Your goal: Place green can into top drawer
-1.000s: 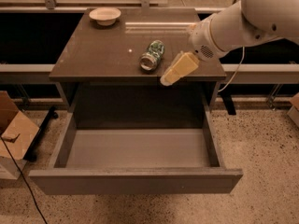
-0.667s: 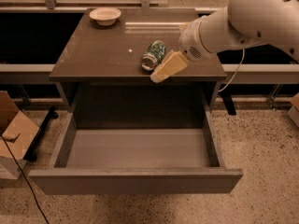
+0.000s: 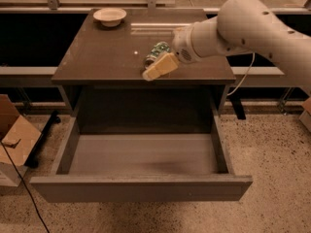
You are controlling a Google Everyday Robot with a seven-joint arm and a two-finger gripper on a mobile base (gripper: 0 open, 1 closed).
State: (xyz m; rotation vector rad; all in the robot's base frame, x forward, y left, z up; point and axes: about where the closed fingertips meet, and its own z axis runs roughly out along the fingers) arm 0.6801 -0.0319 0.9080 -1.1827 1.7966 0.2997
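Note:
The green can (image 3: 157, 50) lies on its side on the cabinet top (image 3: 102, 57), right of the middle and near the front edge. My gripper (image 3: 158, 67) reaches in from the right on the white arm (image 3: 252, 23). Its beige tip lies over the can's near end and hides the lower part of the can. The top drawer (image 3: 141, 155) is pulled wide open below the cabinet top. Its grey floor holds nothing and its flat front panel (image 3: 141, 188) faces the camera.
A shallow beige bowl (image 3: 110, 16) stands at the back left of the cabinet top. A cardboard box (image 3: 13, 140) sits on the speckled floor at the left, with a black cable beside it. A rail and dark shelving run behind the cabinet.
My gripper has moved left along the cabinet's front edge and now overlaps the can's near end. The can, the bowl and the drawer have not moved.

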